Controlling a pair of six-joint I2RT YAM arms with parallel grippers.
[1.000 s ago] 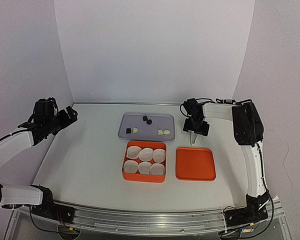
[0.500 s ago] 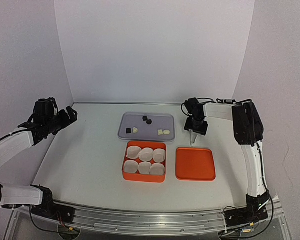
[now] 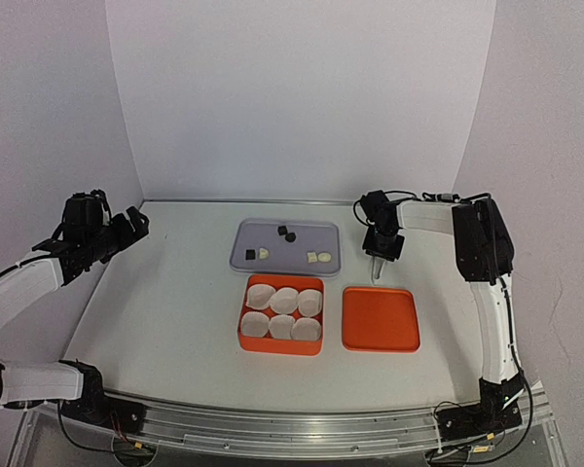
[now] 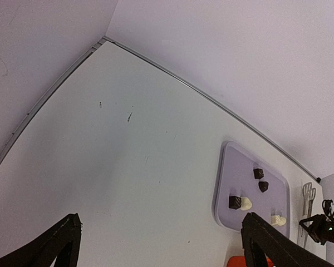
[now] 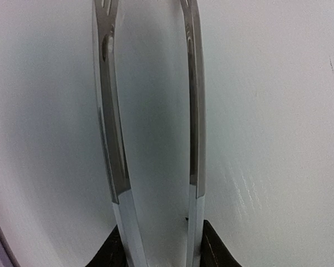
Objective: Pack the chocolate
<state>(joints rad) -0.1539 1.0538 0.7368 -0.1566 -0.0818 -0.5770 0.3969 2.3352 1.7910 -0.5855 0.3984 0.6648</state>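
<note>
Six paper cups (image 3: 283, 301) in the orange box (image 3: 243, 337) sit empty, the orange lid (image 3: 380, 318) just beside it. Beyond, every chocolate (image 3: 291, 236) piece lies unpacked on the lavender tray (image 3: 292, 258). The right gripper (image 3: 381, 248) pinches metal tongs (image 3: 377, 269) beside the tray, while the left gripper (image 3: 131, 224) hangs spread.

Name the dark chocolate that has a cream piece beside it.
The dark cube at the tray's near-left corner, beside a cream lump. The other two dark cubes sit together farther back, away from any cream.
</note>
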